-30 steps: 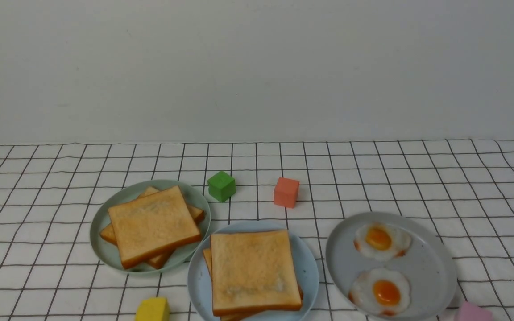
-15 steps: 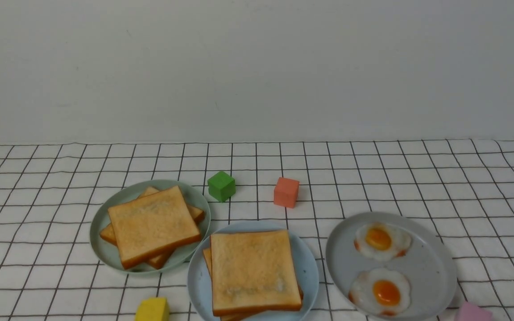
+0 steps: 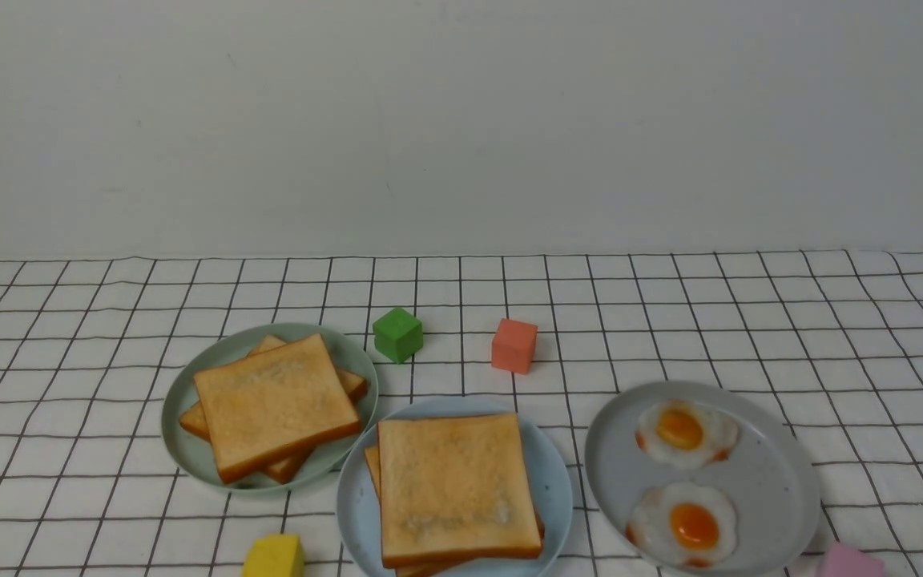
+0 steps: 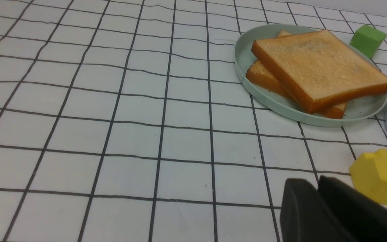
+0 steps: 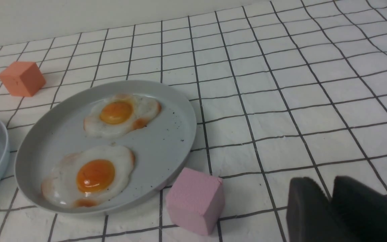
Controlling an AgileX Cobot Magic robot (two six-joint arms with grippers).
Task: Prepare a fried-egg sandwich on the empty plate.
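The light blue plate (image 3: 551, 473) sits at the front centre and holds two stacked toast slices (image 3: 453, 485); whatever lies between them is hidden. A grey plate (image 3: 766, 481) to its right holds two fried eggs (image 3: 684, 433) (image 3: 684, 525), also seen in the right wrist view (image 5: 119, 114). A pale green plate (image 3: 189, 385) to the left holds two more toast slices (image 3: 273, 405). Neither gripper shows in the front view. My left gripper (image 4: 316, 183) is shut and empty over the cloth beside a yellow block (image 4: 381, 176). My right gripper (image 5: 328, 185) is partly open and empty over the cloth, right of a pink cube (image 5: 195, 200).
A green cube (image 3: 397, 334) and an orange cube (image 3: 513, 345) stand behind the plates. The yellow block (image 3: 273, 557) lies at the front left of the blue plate, the pink cube (image 3: 850, 561) at the front right of the grey plate. A checked cloth covers the table.
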